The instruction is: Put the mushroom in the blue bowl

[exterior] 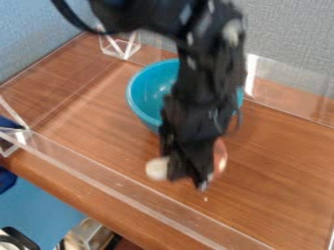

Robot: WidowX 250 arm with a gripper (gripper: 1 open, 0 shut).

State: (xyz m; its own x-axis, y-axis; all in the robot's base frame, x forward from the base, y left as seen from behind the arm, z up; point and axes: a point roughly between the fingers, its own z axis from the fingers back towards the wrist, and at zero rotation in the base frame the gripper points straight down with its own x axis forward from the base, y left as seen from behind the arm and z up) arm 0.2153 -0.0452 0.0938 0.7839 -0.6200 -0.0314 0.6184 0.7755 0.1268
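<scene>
No readable text from my end. I see no lettering, label, brand mark, number or sign on anything in the camera view. The feed is small and motion-blurred around the arm, so any fine print there would not resolve for me anyway.
</scene>
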